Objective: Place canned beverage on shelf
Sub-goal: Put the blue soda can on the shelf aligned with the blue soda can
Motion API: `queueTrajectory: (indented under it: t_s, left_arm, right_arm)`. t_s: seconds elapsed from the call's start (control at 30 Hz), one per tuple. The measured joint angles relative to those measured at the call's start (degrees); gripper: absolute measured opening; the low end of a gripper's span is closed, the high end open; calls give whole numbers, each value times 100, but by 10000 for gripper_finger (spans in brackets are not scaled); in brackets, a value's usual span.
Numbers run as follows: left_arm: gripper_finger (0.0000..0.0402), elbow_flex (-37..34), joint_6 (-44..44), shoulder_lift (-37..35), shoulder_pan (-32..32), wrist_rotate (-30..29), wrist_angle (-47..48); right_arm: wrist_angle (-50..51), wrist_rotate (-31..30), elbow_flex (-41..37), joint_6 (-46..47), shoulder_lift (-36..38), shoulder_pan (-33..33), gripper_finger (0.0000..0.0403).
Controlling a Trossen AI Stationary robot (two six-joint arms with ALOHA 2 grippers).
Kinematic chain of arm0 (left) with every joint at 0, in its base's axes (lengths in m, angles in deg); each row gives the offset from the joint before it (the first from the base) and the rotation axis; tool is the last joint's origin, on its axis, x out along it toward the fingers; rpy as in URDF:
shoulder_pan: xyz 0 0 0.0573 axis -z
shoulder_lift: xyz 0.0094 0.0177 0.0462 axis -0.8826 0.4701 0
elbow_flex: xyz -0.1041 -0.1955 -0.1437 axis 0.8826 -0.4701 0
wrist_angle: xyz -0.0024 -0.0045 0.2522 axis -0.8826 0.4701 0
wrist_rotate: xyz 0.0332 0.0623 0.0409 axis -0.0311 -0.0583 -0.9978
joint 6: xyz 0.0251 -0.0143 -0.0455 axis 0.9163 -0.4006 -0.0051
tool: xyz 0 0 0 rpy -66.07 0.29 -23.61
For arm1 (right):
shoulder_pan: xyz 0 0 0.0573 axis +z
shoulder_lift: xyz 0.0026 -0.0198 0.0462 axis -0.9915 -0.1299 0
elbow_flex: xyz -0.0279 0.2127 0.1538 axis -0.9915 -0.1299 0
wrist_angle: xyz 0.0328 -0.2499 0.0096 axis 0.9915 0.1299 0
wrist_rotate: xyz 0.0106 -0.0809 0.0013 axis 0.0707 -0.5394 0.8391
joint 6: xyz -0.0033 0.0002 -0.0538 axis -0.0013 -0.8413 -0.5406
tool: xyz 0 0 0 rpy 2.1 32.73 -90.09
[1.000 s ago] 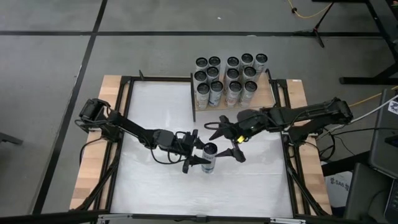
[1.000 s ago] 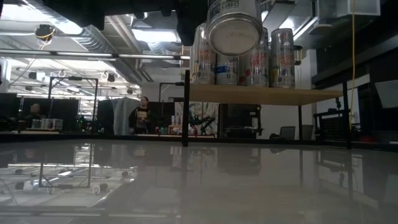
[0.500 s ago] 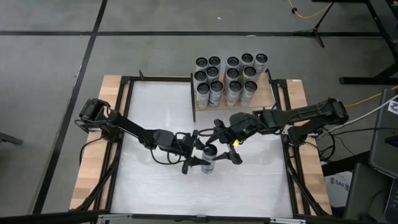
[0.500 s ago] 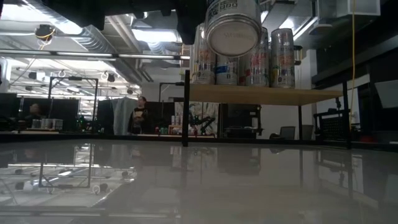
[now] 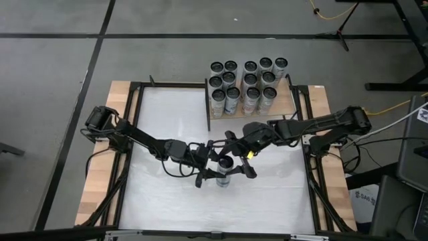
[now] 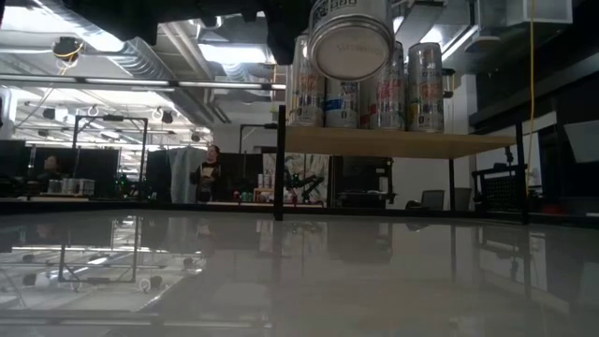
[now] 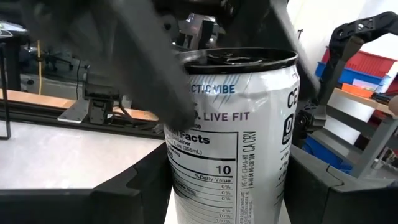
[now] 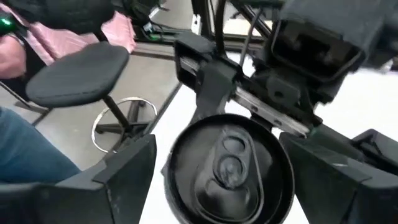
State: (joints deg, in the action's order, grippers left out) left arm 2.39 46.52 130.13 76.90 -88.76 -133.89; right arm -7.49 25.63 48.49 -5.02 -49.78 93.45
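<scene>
White tabletop, glossy, is filling the centre of the high view, framed by pale wooden strips and black rails.

Can, silver-white with printed label, is sitting just right of centre in the high view, raised clear of the tabletop; in the low view its round bottom is showing at the upper middle of the frame, well above the surface.

Left hand, dark, is reaching in from the left of the high view and is clamped on the can, fingers pressing its sides; the left wrist view is showing the can upright between them.

Right hand, dark, is reaching in from the right of the high view, fingers spread apart on either side of the can's top, not gripping; the right wrist view is looking down on the can lid between its fingers.

Shelf, pale wood board on black posts, is standing at the upper middle of the high view, well apart from the held can.

Cans on the shelf, a cluster in rows, are standing upright.

Person is standing in the room far behind, left of centre in the low view.
</scene>
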Motion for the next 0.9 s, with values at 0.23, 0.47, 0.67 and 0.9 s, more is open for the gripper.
queueTrajectory:
  t_s: [0.23, 0.47, 0.67, 0.9]
  left_arm:
    - [220, 0, 6, -2, -3, -7, -56]
    - [233, 0, 7, -2, 2, -32, -14]
    - [276, 0, 5, -2, 2, -54, 65]
    - [306, 11, -31, -15, 0, -294, 80]
  right_arm:
    - [44, -10, -2, -1, -68, -7, 289]
    - [61, -2, -2, 5, -110, -7, 238]
    - [86, -19, -2, 3, -111, -7, 246]
    - [176, -38, -2, -11, -123, -7, 242]
